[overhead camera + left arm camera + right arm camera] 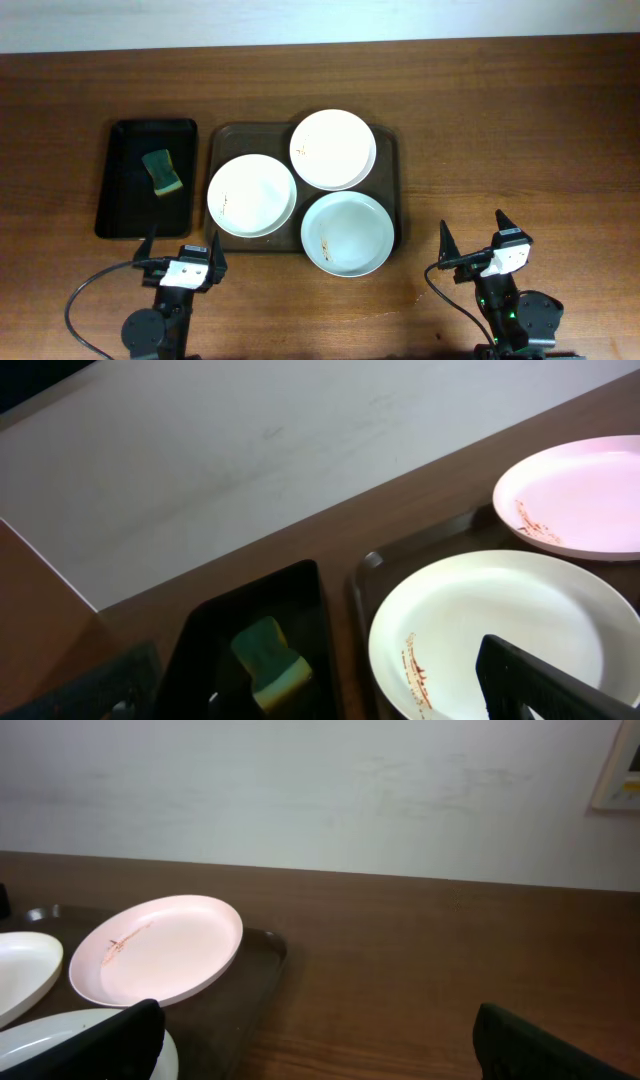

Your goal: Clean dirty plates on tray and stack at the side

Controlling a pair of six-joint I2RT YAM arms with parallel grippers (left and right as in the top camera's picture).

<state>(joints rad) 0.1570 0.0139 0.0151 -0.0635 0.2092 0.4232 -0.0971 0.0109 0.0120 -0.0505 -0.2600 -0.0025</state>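
While both arms sit at the near bench point(500, 120) edge overhead, left end effector point(183, 250) and right end effector point(474, 235) gape empty; three dirty plates point(251, 195) fill the tray point(228, 140). Left wrist: sponge point(270, 665) in a black tray point(200, 635). Right wrist: smeared plate point(160, 948) on the tray's corner.

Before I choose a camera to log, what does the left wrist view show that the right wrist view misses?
Only left wrist: the black tray holding the sponge. Only right wrist: the nearest plate's edge and the table right of the trays. Both: the far plate, the left plate and the brown tray.
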